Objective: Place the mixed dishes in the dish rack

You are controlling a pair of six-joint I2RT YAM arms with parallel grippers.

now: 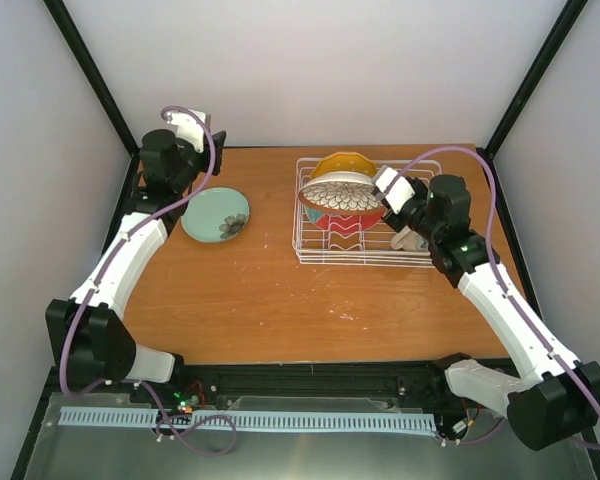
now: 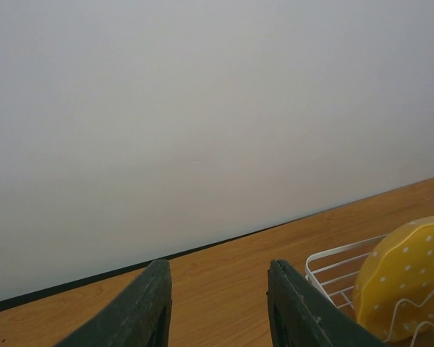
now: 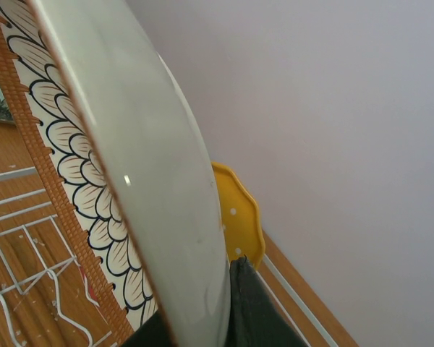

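Note:
The white wire dish rack (image 1: 320,250) stands right of the table's middle. The orange-yellow scalloped plate (image 1: 342,162) stands upright at its back and also shows in the left wrist view (image 2: 409,278) and the right wrist view (image 3: 240,217). My right gripper (image 1: 384,190) (image 3: 202,325) is shut on the rim of the white plate with dark floral pattern (image 1: 338,192) (image 3: 141,181), holding it tilted over the rack. The red-and-teal plate (image 1: 346,223) is under it in the rack. The cream mug (image 1: 410,240) is partly hidden behind my right arm. The teal plate (image 1: 216,214) lies on the table to the left. My left gripper (image 1: 212,135) (image 2: 217,273) is open and empty, raised at the back left.
The wooden table (image 1: 260,300) is walled by grey panels at the back and both sides. Black frame posts (image 1: 90,75) stand at the back corners. The rack's wires (image 3: 22,278) lie below the held plate.

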